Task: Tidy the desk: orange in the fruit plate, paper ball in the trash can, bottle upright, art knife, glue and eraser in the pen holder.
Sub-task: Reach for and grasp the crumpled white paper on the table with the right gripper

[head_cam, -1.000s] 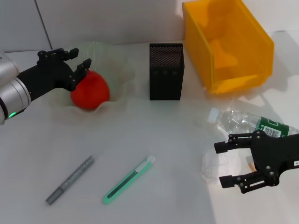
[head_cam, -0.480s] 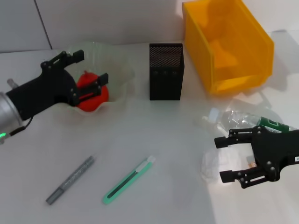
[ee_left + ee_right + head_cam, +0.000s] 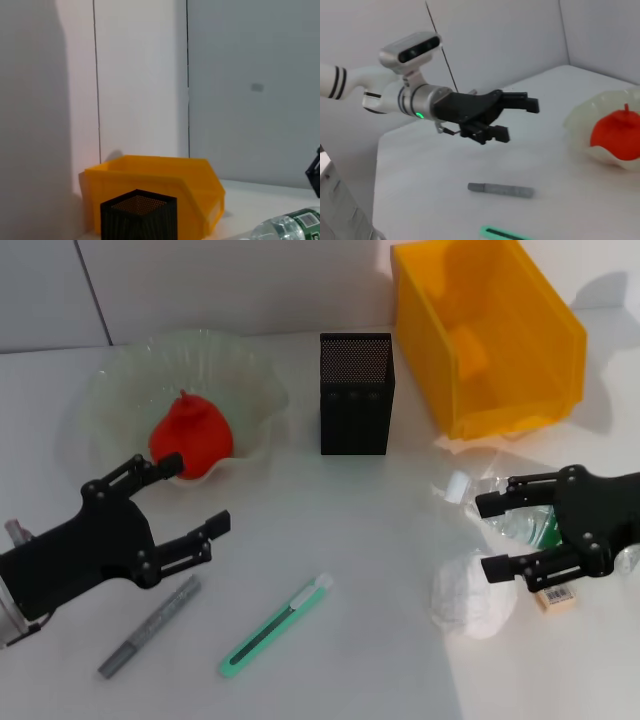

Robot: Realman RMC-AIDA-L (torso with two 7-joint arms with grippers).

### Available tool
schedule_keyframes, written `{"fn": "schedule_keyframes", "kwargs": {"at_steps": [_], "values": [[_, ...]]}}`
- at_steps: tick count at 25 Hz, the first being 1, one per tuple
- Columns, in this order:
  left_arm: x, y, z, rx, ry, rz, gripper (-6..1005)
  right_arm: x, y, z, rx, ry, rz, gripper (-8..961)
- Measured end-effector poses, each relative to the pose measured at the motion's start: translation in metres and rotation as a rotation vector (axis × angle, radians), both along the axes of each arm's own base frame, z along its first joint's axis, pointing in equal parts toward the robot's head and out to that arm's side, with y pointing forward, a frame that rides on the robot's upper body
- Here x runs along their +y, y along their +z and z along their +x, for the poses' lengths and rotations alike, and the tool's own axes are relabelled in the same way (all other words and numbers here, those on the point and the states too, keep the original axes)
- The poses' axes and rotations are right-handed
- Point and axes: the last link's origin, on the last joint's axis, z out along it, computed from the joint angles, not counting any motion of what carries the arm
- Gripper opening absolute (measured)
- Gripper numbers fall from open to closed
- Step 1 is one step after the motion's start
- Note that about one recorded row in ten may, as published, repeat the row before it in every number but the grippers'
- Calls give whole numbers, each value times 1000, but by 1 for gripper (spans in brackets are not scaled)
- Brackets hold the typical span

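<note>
The orange [image 3: 190, 435] lies in the pale fruit plate [image 3: 110, 380]. My left gripper [image 3: 195, 493] is open and empty, in front of the plate and just behind the grey glue stick [image 3: 150, 626]. The green art knife [image 3: 275, 625] lies to the right of the glue stick. My right gripper [image 3: 488, 537] is open over the lying clear bottle [image 3: 500, 502], hiding most of it. The white paper ball [image 3: 468, 600] and the small eraser [image 3: 553, 598] lie just in front of it. The right wrist view shows the left gripper [image 3: 517, 120], glue stick [image 3: 501, 190] and orange [image 3: 619, 135].
The black mesh pen holder [image 3: 356, 392] stands at the middle back. The yellow bin [image 3: 485, 335] stands to its right by the wall. Both show in the left wrist view, the pen holder [image 3: 140, 215] in front of the bin [image 3: 160, 185], with the bottle [image 3: 285, 227] beside them.
My left gripper has left the orange in the plate and drawn back toward the front, near the glue stick. My right gripper has moved back over the bottle, uncovering the paper ball and eraser.
</note>
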Motion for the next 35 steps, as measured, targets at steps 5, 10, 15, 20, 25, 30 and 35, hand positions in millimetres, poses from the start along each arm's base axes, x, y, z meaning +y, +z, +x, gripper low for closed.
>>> {"fn": "schedule_keyframes", "kwargs": {"at_steps": [5,10,15,20,25,30,35], "values": [[-7,-3,-3,-28,7,-27,860,10,10,-22,-143,-54,-82,832],[-10,-4,-5,-41,26,-39,860,14,21,-46,-331,-50,-167,831],[-10,-1,-7,-53,38,-69,860,17,22,-60,-487,-19,-159,831],[-14,-2,-10,-42,41,-85,860,18,14,-78,-619,47,-110,831],[-14,-3,-10,-43,43,-87,859,22,2,-85,-679,84,-91,831],[-16,-9,-11,-48,59,-96,859,27,-17,-78,-718,90,-98,832],[-15,-10,-10,-49,59,-97,859,29,-34,-71,-755,97,-122,832]]}}
